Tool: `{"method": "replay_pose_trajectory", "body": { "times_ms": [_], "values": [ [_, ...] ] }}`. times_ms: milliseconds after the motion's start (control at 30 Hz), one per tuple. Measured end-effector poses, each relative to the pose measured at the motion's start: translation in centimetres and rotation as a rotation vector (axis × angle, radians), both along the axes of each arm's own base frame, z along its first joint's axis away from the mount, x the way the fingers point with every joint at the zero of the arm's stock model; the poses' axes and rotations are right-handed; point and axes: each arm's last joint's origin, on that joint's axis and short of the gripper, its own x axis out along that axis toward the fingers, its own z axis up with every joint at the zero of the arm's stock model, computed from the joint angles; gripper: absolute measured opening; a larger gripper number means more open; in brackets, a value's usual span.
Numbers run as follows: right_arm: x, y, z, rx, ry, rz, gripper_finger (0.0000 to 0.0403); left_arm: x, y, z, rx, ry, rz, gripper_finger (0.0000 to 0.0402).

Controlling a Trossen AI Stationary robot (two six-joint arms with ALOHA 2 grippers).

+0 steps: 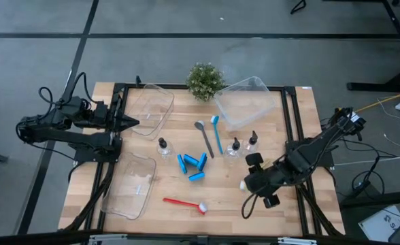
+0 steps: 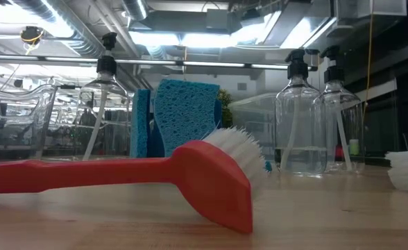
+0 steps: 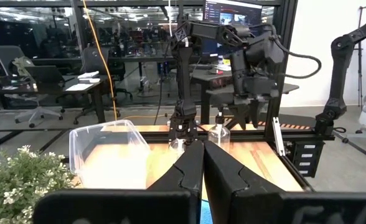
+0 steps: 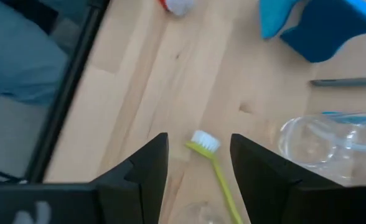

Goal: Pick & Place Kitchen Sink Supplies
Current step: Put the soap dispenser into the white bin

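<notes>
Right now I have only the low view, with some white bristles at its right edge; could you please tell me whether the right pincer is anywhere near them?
Observer: Yes. The right pincer is directly over the yellow-green brush, open, with one finger on either side of the bristle end and not closed on it.
Operator: Thank you. And where is the left arm, please?
Observer: The left pincer is shut and holds nothing. It sits at the table's left side, next to a clear bin.
</notes>
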Motion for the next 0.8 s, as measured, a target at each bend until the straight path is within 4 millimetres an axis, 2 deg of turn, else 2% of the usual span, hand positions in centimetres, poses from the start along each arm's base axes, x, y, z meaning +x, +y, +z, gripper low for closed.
{"method": "replay_pose_trajectory", "body": {
  "times_ms": [233,800],
  "values": [
    [0.8,0.3,-1.0,-0.129,-0.034,-0.021,0.0172,0.0,0.0,0.0,0.000,0.000,0.000,0.0005],
    [1.1,0.3,-1.3,-0.156,-0.030,-0.004,0.0172,0.0,0.0,0.0,0.000,0.000,0.000,0.0008]
  ]
}}
